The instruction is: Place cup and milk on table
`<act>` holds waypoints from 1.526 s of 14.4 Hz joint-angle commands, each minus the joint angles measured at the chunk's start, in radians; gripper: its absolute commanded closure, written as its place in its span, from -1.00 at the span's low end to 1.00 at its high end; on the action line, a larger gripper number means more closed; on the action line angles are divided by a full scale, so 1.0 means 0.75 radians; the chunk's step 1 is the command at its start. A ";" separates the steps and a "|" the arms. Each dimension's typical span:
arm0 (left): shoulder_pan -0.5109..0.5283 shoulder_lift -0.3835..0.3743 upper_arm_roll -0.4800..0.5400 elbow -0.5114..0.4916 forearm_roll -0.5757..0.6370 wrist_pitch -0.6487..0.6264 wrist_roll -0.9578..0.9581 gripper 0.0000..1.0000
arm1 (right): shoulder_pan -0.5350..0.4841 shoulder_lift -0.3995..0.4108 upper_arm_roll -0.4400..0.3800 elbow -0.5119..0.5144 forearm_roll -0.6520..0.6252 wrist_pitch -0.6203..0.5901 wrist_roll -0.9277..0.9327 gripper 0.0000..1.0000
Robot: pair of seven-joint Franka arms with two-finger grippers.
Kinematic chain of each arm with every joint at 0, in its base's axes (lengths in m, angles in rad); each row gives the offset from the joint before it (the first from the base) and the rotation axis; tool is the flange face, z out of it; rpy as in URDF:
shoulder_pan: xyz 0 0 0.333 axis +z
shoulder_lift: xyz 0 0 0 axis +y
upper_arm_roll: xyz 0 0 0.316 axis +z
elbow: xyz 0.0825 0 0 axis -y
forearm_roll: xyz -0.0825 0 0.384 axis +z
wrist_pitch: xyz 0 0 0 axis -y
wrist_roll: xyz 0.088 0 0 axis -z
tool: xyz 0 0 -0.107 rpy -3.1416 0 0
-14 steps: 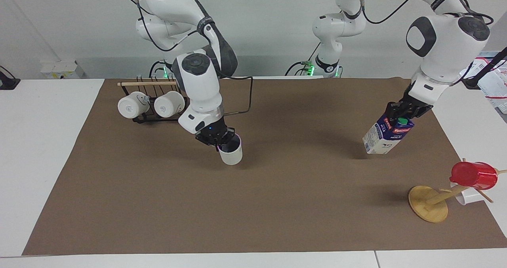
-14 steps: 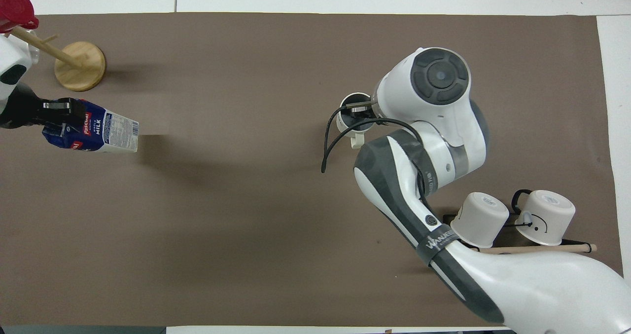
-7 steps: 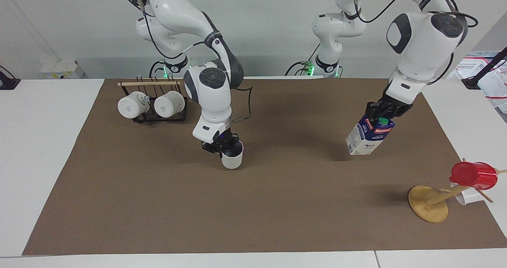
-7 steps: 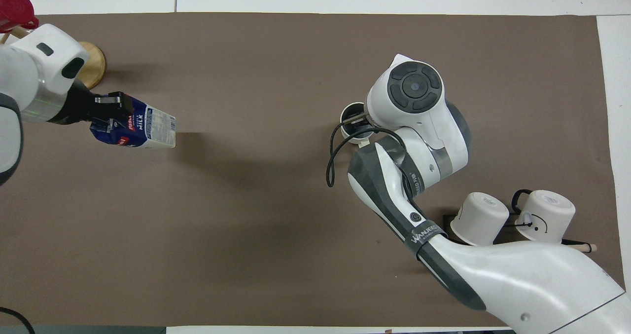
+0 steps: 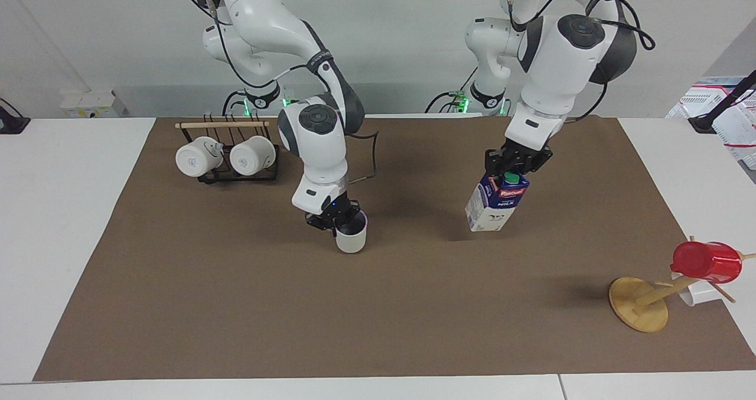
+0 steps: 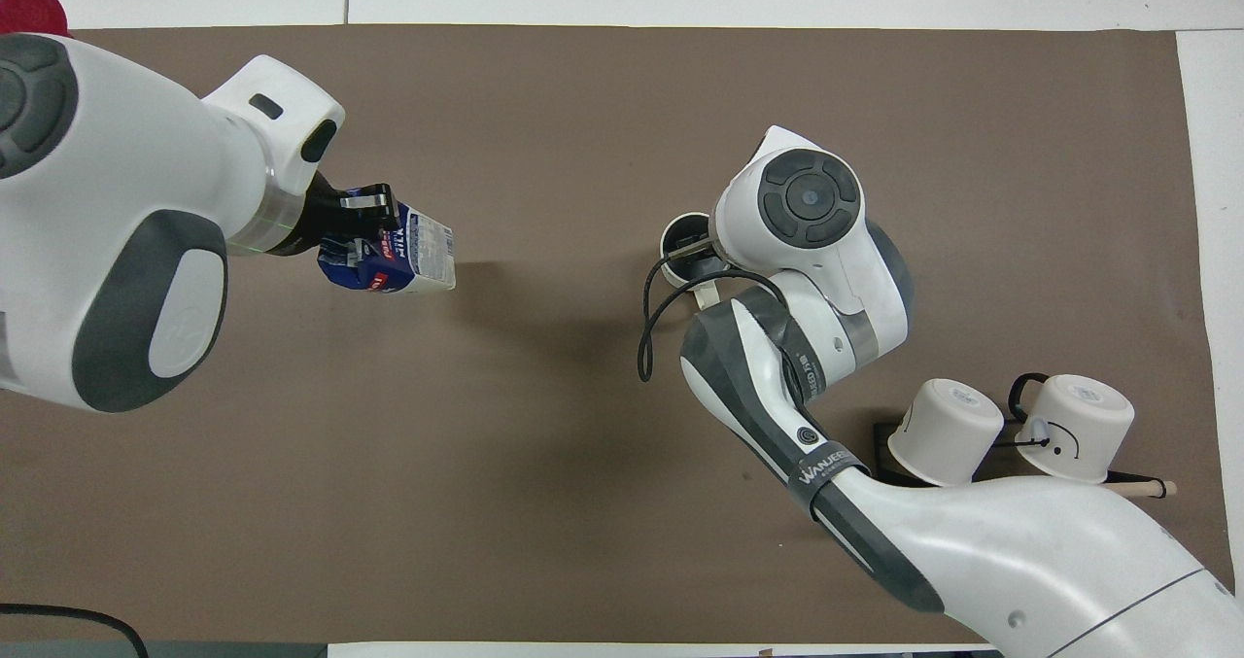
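Observation:
My right gripper (image 5: 338, 219) is shut on the rim of the light grey cup (image 5: 351, 238), which is upright, low over or on the brown mat (image 5: 354, 323) of the white table (image 5: 59, 223); I cannot tell if it touches. In the overhead view the right arm hides part of the cup (image 6: 680, 238) and the right gripper (image 6: 698, 250). My left gripper (image 5: 512, 165) is shut on the top of the blue and white milk (image 5: 494, 206), which hangs slightly tilted above the mat. The milk (image 6: 403, 261) and the left gripper (image 6: 358, 223) also show in the overhead view.
A black rack (image 5: 236, 177) with two white mugs (image 5: 254, 155) stands near the robots at the right arm's end; it also shows in the overhead view (image 6: 880, 439). A wooden mug tree (image 5: 639, 303) with a red cup (image 5: 706, 262) stands at the left arm's end.
My left arm has carried the milk toward the middle of the table and brought it more upright. My right gripper has lowered the cup slightly and straightened it.

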 commanded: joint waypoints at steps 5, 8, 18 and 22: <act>-0.237 0.228 0.019 0.226 0.074 0.002 -0.278 1.00 | -0.024 -0.043 0.002 -0.002 0.031 0.005 0.108 -1.00; -0.321 0.341 0.023 0.312 0.080 0.010 -0.352 1.00 | -0.137 -0.182 -0.004 0.001 0.031 -0.115 0.110 -1.00; -0.450 0.431 0.021 0.347 0.162 0.121 -0.446 1.00 | -0.427 -0.421 -0.012 0.342 0.006 -0.899 0.117 -1.00; -0.448 0.431 0.019 0.333 0.162 0.188 -0.444 1.00 | -0.556 -0.501 -0.012 0.336 0.012 -1.048 -0.046 -1.00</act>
